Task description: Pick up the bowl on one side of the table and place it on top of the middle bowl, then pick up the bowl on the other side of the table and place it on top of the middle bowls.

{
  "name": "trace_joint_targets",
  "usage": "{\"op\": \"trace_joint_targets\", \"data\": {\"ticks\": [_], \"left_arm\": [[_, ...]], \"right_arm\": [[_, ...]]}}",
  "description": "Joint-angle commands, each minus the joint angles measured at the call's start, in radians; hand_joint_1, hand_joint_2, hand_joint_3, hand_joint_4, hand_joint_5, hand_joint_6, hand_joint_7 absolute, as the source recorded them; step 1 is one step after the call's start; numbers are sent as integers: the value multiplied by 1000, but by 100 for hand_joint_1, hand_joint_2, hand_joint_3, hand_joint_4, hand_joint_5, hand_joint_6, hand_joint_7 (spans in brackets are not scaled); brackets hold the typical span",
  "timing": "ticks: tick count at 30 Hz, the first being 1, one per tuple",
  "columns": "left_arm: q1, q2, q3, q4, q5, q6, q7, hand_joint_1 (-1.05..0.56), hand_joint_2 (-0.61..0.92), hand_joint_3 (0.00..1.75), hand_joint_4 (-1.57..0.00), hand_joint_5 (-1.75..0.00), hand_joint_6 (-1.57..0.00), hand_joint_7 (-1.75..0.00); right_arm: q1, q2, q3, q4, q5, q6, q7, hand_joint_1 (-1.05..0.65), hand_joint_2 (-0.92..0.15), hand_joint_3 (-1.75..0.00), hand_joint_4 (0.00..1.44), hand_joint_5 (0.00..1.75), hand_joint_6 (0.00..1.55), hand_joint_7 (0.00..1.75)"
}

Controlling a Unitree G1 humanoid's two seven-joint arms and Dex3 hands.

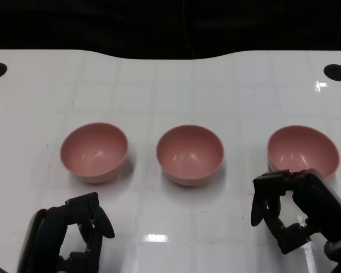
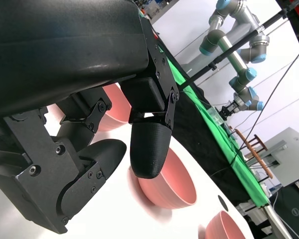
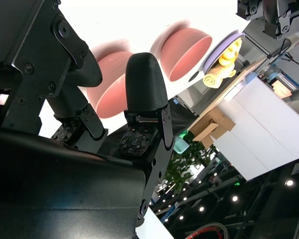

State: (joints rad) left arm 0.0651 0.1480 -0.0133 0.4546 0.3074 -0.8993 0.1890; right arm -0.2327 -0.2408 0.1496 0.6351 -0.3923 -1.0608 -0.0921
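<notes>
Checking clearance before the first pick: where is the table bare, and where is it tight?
Bare: the table beyond the three bowls, and the gaps beside the middle bowl. Tight: the right hand sits just before the right bowl.

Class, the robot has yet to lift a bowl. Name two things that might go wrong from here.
1. The right hand sits close to the right bowl; a careless reach may knock it away.
2. All bowls have rounded sides, so the left bowl could slip from the left hand.
</notes>
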Motion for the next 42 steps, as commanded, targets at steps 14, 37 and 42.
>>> {"op": "trace_joint_targets", "data": {"ticks": [14, 37, 42], "left_arm": [[-21, 15, -2, 17, -19, -17, -10, -2, 17, 166, -101, -159, -97, -140], [86, 92, 42, -471, 269, 497, -56, -48, 87, 6, -45, -60, -50, -12], [68, 124, 4, -591, 484, 676, -40, -48, 89, 0, -43, -50, -50, -5]], "right_arm": [[14, -17, -14, -18, 4, -6, -11, 17, -3, -175, 104, 175, 100, 135], [35, 4, -1, -74, 15, 25, 6, 18, -6, -175, 104, 175, 99, 136], [33, 2, 0, -65, 8, 19, -1, 16, -7, -175, 103, 175, 98, 137]]}}
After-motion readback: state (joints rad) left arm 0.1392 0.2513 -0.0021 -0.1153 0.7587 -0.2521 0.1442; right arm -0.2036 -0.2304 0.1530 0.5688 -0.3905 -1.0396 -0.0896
